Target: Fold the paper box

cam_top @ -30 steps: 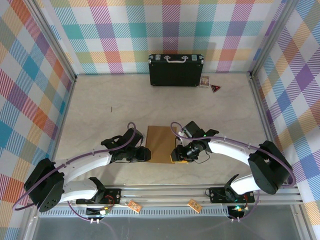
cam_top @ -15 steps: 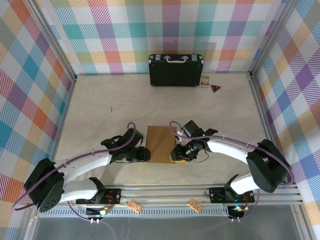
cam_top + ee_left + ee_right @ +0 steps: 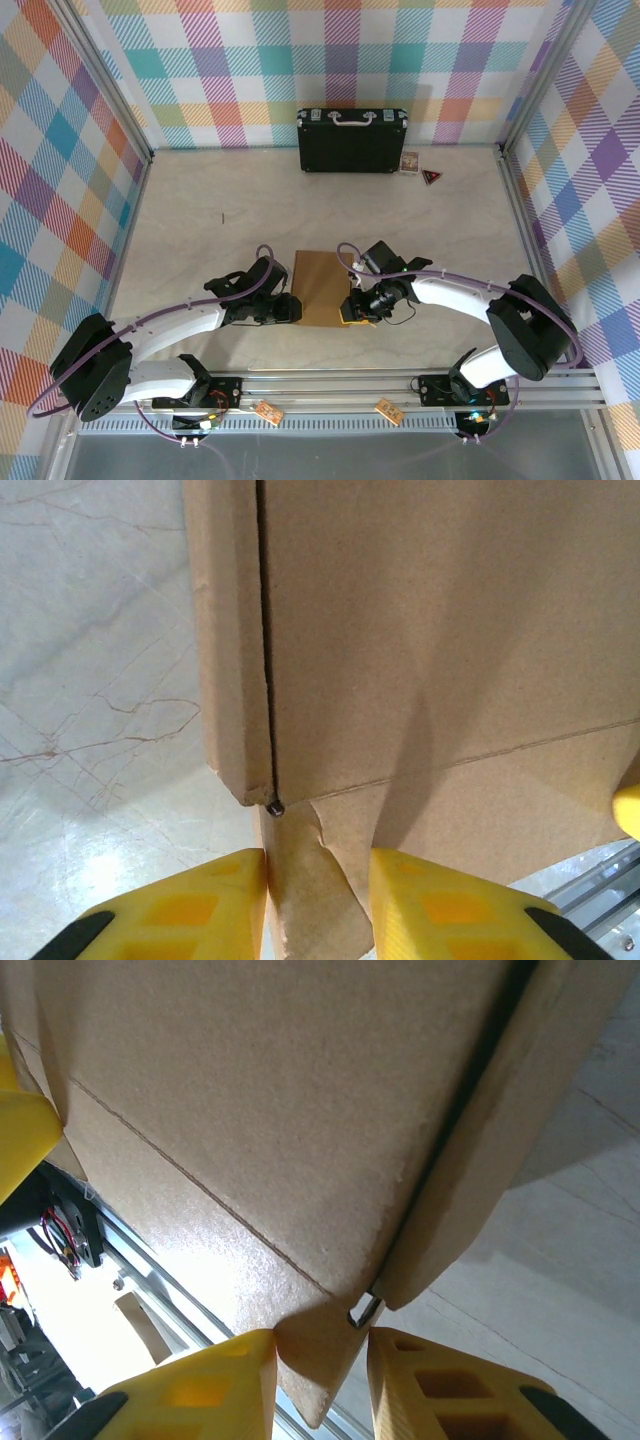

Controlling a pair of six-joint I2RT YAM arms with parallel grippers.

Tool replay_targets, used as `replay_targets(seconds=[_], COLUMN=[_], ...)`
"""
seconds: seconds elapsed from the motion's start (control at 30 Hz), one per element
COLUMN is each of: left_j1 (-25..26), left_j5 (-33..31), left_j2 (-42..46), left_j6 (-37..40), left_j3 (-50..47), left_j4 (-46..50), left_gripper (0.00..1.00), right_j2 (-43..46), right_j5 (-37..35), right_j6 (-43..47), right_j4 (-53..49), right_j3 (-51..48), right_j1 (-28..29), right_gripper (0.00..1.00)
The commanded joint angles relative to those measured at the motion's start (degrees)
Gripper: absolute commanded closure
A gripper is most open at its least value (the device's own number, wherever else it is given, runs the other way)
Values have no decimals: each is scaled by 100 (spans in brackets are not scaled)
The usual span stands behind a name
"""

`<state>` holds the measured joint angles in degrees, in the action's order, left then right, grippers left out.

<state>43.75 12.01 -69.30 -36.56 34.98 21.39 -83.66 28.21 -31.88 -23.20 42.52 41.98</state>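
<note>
The left fingers [image 3: 180,910] were pinched close on a flap of the paper box [image 3: 322,285], which lay on the bench [image 3: 200,210] at the lower middle of the top view; the right fingers [image 3: 190,1390] straddled a box corner, narrowly parted, grip unclear

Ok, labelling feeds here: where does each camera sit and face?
Top: overhead from behind, looking down at the table; left arm and right arm show, left pincer and right pincer flanking the cardboard box.
Left wrist: on that arm, facing the box's corner flap between its yellow fingers.
Right wrist: likewise, at the other near corner.
Shared: the cardboard box.
</note>
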Motion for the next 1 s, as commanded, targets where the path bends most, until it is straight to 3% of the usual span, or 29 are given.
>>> replay_targets(seconds=[0.0, 0.97], left_j1=[65, 63], left_j5=[24, -240], left_j2=[77, -264], left_j6=[39, 165], left_j3=[-124, 131], left_j4=[-96, -71], left_gripper=[68, 70], right_j2=[-72, -140], right_j5=[-80, -512], right_j6=[197, 499], right_j4=[-92, -529], right_j3=[35, 366], right_j1=[-23, -24], right_gripper=[71, 71])
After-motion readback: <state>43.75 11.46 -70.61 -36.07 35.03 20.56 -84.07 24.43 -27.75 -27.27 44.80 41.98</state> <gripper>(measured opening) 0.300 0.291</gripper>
